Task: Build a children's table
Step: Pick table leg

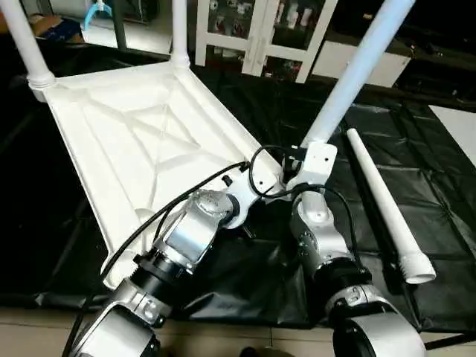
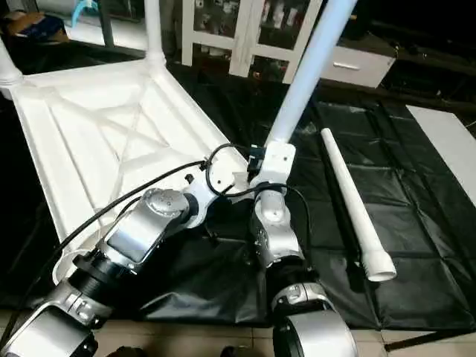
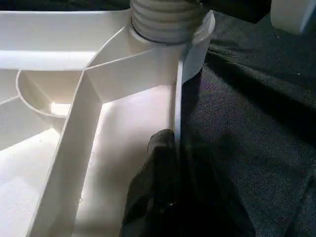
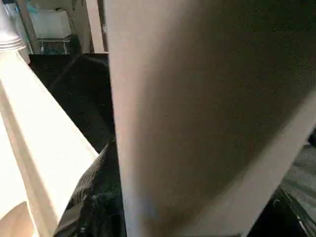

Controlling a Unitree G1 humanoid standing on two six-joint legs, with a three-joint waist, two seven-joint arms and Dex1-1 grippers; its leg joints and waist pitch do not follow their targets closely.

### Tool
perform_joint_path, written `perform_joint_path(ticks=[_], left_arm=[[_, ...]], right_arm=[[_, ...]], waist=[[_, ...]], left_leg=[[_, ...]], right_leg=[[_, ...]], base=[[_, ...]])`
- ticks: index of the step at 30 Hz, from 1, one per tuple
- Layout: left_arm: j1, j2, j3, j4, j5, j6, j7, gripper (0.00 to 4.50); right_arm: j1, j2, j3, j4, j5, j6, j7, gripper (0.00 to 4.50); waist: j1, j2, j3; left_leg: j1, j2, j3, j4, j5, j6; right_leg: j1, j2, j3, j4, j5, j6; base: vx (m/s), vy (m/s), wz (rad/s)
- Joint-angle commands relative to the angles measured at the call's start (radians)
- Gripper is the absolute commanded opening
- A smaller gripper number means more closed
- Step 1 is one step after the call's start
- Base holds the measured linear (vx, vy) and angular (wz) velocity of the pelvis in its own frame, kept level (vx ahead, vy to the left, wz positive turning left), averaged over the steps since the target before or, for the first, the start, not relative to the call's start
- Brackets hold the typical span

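The white plastic upside-down tabletop (image 1: 141,141) lies on the black cover, two legs already standing. The left gripper (image 3: 165,148) pinches its rim tight. The right gripper (image 1: 312,160) wraps around a long white tube leg (image 1: 357,71), probably screwing it into the near corner. A spare leg (image 1: 383,204) lies right, with room around.

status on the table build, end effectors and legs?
Left end effector pinching tabletop rim. Right end effector on third leg, threaded end at near corner socket, leg tilted. Fourth leg loose on black cover, nothing blocking.
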Motion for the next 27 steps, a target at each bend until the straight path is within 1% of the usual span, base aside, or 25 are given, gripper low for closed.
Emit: perform_joint_path(ticks=[1, 2, 3, 4, 5, 6, 7, 8, 9, 10, 11, 12, 13, 15, 16, 18, 20, 22, 23, 24, 25, 27], left_arm=[[-0.017, 0.043, 0.088, 0.007, 0.035, -0.014, 0.099, 0.00], [-0.017, 0.046, 0.087, 0.015, 0.033, -0.017, 0.102, 0.00], [-0.017, 0.048, 0.088, 0.019, 0.032, -0.019, 0.102, 0.00], [-0.017, 0.048, 0.087, 0.021, 0.031, -0.019, 0.103, 0.00], [-0.018, 0.049, 0.088, 0.024, 0.031, -0.019, 0.104, 0.00], [-0.019, 0.049, 0.088, 0.024, 0.031, -0.019, 0.104, 0.00], [-0.020, 0.049, 0.088, 0.025, 0.030, -0.019, 0.104, 0.00], [-0.021, 0.050, 0.088, 0.026, 0.030, -0.018, 0.103, 0.00], [-0.022, 0.050, 0.088, 0.026, 0.030, -0.017, 0.103, 0.00], [-0.022, 0.050, 0.088, 0.026, 0.030, -0.017, 0.103, 0.00], [-0.024, 0.052, 0.089, 0.026, 0.029, -0.016, 0.102, 0.00], [-0.024, 0.052, 0.089, 0.026, 0.028, -0.016, 0.102, 0.00], [-0.024, 0.055, 0.090, 0.030, 0.026, -0.019, 0.100, 0.00], [-0.025, 0.058, 0.089, 0.034, 0.025, -0.022, 0.099, 0.00], [-0.025, 0.059, 0.089, 0.034, 0.024, -0.023, 0.098, 0.00], [-0.025, 0.061, 0.089, 0.035, 0.024, -0.024, 0.097, 0.00], [-0.026, 0.064, 0.086, 0.034, 0.023, -0.025, 0.093, 0.00], [-0.026, 0.065, 0.086, 0.034, 0.022, -0.026, 0.092, 0.00], [-0.025, 0.068, 0.084, 0.033, 0.023, -0.027, 0.089, 0.00], [-0.025, 0.069, 0.084, 0.033, 0.024, -0.026, 0.088, 0.00], [-0.024, 0.071, 0.083, 0.031, 0.023, -0.027, 0.086, 0.00], [-0.024, 0.072, 0.083, 0.033, 0.023, -0.028, 0.084, 0.00]], right_arm=[[0.062, -0.005, -0.054, 0.121, 0.020, 0.048, -0.034, 1.90], [0.052, 0.002, -0.054, 0.128, 0.029, 0.037, -0.008, 1.90], [0.046, 0.006, -0.044, 0.129, 0.027, 0.031, 0.014, 1.90], [0.044, 0.008, -0.038, 0.128, 0.025, 0.030, 0.021, 1.90], [0.040, 0.013, -0.029, 0.124, 0.019, 0.028, 0.029, 2.46], [0.040, 0.013, -0.028, 0.123, 0.019, 0.028, 0.030, 2.46], [0.038, 0.015, -0.025, 0.122, 0.019, 0.027, 0.037, 2.62], [0.037, 0.016, -0.021, 0.120, 0.018, 0.025, 0.046, 2.69], [0.036, 0.017, -0.020, 0.116, 0.017, 0.021, 0.051, 2.69], [0.036, 0.017, -0.020, 0.116, 0.017, 0.021, 0.051, 2.80], [0.033, 0.020, -0.021, 0.109, 0.019, 0.020, 0.067, 2.94], [0.033, 0.020, -0.021, 0.109, 0.018, 0.020, 0.068, 3.02], [0.029, 0.020, -0.018, 0.106, 0.015, 0.014, 0.088, 3.02], [0.028, 0.018, -0.015, 0.101, 0.012, 0.012, 0.102, 3.26], [0.028, 0.017, -0.013, 0.099, 0.010, 0.013, 0.108, 3.37], [0.031, 0.016, -0.013, 0.090, 0.011, 0.015, 0.115, 3.50], [0.044, 0.011, -0.001, 0.057, 0.007, 0.026, 0.143, 3.70], [0.047, 0.009, 0.003, 0.050, 0.004, 0.029, 0.151, 3.89], [0.056, 0.003, 0.018, 0.033, -0.011, 0.040, 0.164, 3.95], [0.058, 0.001, 0.023, 0.028, -0.016, 0.042, 0.165, 4.03], [0.070, -0.006, 0.038, 0.007, -0.029, 0.047, 0.176, 4.03], [0.082, -0.012, 0.048, -0.016, -0.035, 0.047, 0.194, 4.03]], waist=[[-0.005, 0.025, -0.052], [-0.007, 0.026, -0.051], [-0.008, 0.026, -0.050], [-0.009, 0.025, -0.049], [-0.010, 0.023, -0.051], [-0.010, 0.023, -0.051], [-0.011, 0.024, -0.051], [-0.014, 0.022, -0.053], [-0.014, 0.022, -0.053], [-0.017, 0.023, -0.054], [-0.018, 0.023, -0.054], [-0.020, 0.023, -0.053], [-0.022, 0.024, -0.057], [-0.025, 0.022, -0.059], [-0.024, 0.023, -0.060], [-0.024, 0.024, -0.061], [-0.023, 0.022, -0.065], [-0.023, 0.022, -0.066], [-0.022, 0.024, -0.067], [-0.022, 0.023, -0.066], [-0.022, 0.022, -0.068], [-0.021, 0.022, -0.068]], left_leg=[[0.024, 0.039, -0.014, -0.070, -0.223, -0.018], [0.024, 0.039, -0.015, -0.071, -0.255, -0.021], [0.025, 0.039, -0.016, -0.073, -0.272, -0.025], [0.024, 0.040, -0.018, -0.074, -0.301, -0.033], [0.023, 0.041, -0.020, -0.074, -0.311, -0.040], [0.023, 0.041, -0.020, -0.074, -0.311, -0.040], [0.023, 0.041, -0.020, -0.074, -0.302, -0.040], [0.019, 0.041, -0.021, -0.074, -0.289, -0.036], [0.019, 0.041, -0.021, -0.074, -0.289, -0.036], [0.019, 0.041, -0.021, -0.073, -0.278, -0.035], [0.021, 0.041, -0.019, -0.072, -0.274, -0.031], [0.019, 0.040, -0.019, -0.071, -0.272, -0.026], [0.018, 0.040, -0.020, -0.071, -0.270, -0.025], [0.014, 0.039, -0.020, -0.070, -0.257, -0.019], [0.016, 0.040, -0.019, -0.067, -0.242, -0.014], [0.018, 0.040, -0.019, -0.066, -0.235, -0.010], [0.018, 0.039, -0.015, -0.061, -0.186, 0.007], [0.018, 0.039, -0.015, -0.060, -0.163, 0.017], [0.019, 0.039, -0.014, -0.058, -0.141, 0.028], [0.019, 0.039, -0.014, -0.057, -0.135, 0.031], [0.019, 0.038, -0.014, -0.056, -0.124, 0.035], [0.021, 0.038, -0.012, -0.054, -0.124, 0.041]], right_leg=[[0.022, -0.043, 0.033, -0.051, -0.124, -0.146], [0.020, -0.044, 0.033, -0.055, -0.169, -0.146], [0.020, -0.044, 0.033, -0.058, -0.196, -0.142], [0.018, -0.046, 0.033, -0.063, -0.243, -0.133], [0.018, -0.047, 0.033, -0.065, -0.273, -0.122], [0.018, -0.047, 0.033, -0.065, -0.273, -0.122], [0.017, -0.046, 0.033, -0.064, -0.260, -0.124], [0.020, -0.046, 0.032, -0.060, -0.238, -0.131], [0.020, -0.046, 0.032, -0.060, -0.238, -0.131], [0.022, -0.046, 0.032, -0.058, -0.221, -0.135], [0.020, -0.045, 0.032, -0.058, -0.210, -0.141], [0.022, -0.046, 0.032, -0.058, -0.211, -0.144], [0.024, -0.046, 0.032, -0.056, -0.209, -0.146], [0.027, -0.047, 0.031, -0.055, -0.206, -0.147], [0.026, -0.047, 0.030, -0.054, -0.191, -0.152], [0.026, -0.047, 0.030, -0.052, -0.178, -0.160], [0.030, -0.045, 0.030, -0.044, -0.106, -0.178], [0.032, -0.045, 0.030, -0.039, -0.073, -0.188], [0.034, -0.044, 0.029, -0.036, -0.042, -0.197], [0.034, -0.044, 0.029, -0.035, -0.037, -0.200], [0.037, -0.044, 0.029, -0.033, -0.025, -0.204], [0.036, -0.045, 0.030, -0.034, -0.022, -0.207]], base=[[0.000, 0.000, 0.00], [0.000, 0.000, 0.00], [0.000, 0.000, 0.00], [0.000, 0.000, 0.00], [0.000, 0.000, 0.00], [0.000, 0.000, 0.00], [0.000, 0.000, 0.00], [0.000, 0.000, 0.00], [0.000, 0.000, 0.00], [0.000, 0.000, 0.00], [0.000, 0.000, 0.00], [0.000, 0.000, 0.00], [0.000, 0.000, 0.00], [0.000, 0.000, 0.00], [0.000, 0.000, 0.00], [0.000, 0.000, 0.00], [0.000, 0.000, 0.00], [0.000, 0.000, 0.00], [0.000, 0.000, 0.00], [0.000, 0.000, 0.00], [0.000, 0.000, 0.00], [0.000, 0.000, 0.00]])
